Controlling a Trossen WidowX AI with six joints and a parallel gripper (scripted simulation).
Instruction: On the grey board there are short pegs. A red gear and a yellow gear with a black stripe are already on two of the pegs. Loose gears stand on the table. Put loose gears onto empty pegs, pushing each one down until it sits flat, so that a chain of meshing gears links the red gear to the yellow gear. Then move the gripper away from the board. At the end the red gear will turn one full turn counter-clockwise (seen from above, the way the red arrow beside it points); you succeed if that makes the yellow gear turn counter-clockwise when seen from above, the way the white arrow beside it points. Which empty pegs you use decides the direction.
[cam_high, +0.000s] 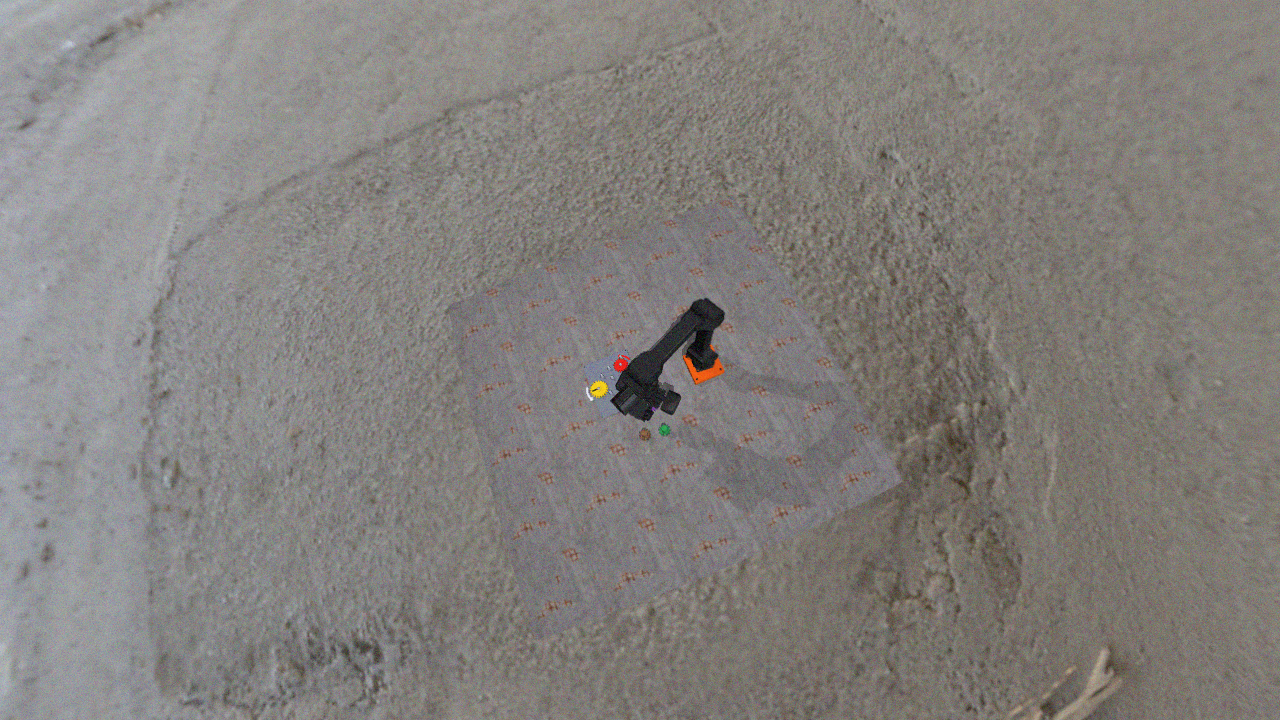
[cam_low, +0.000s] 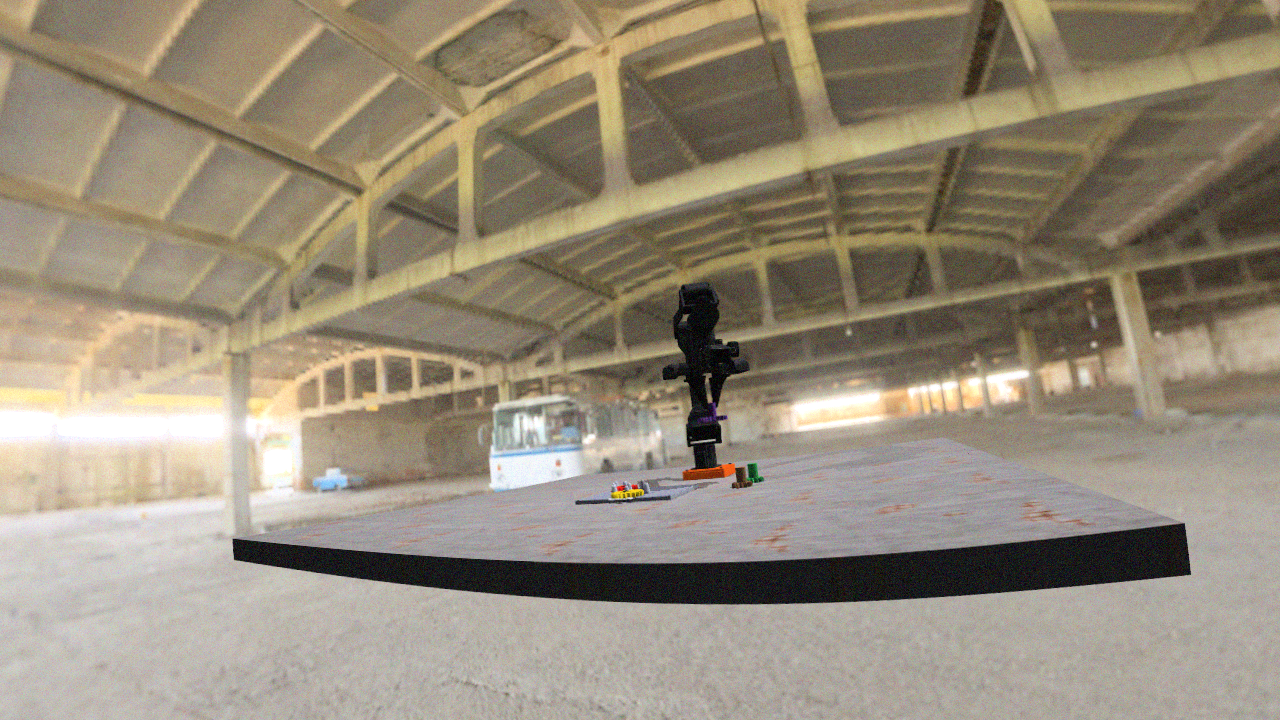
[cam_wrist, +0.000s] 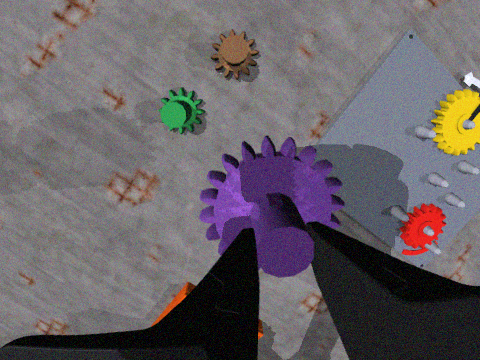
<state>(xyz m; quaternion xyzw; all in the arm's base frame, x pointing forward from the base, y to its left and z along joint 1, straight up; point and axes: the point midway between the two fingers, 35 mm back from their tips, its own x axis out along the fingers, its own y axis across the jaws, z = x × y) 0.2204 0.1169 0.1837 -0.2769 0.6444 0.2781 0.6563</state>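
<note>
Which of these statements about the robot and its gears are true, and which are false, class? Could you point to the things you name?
1. The black claw (cam_wrist: 280, 236) is gripping the large purple gear (cam_wrist: 320, 197) by its upright stem. True.
2. The small green gear (cam_high: 664, 429) (cam_low: 752, 471) (cam_wrist: 174, 114) sits on a peg. False: it stands on the table.
3. The bright red gear (cam_high: 621, 365) (cam_wrist: 419, 226) is on the grey board (cam_wrist: 370, 105). True.
4. The toothed brown gear (cam_high: 644, 434) (cam_low: 741, 477) (cam_wrist: 234, 50) lies on top of the green one. False: they stand apart.
5. The yellow gear (cam_high: 595, 389) (cam_wrist: 454, 122) has a black stripe. True.
</note>
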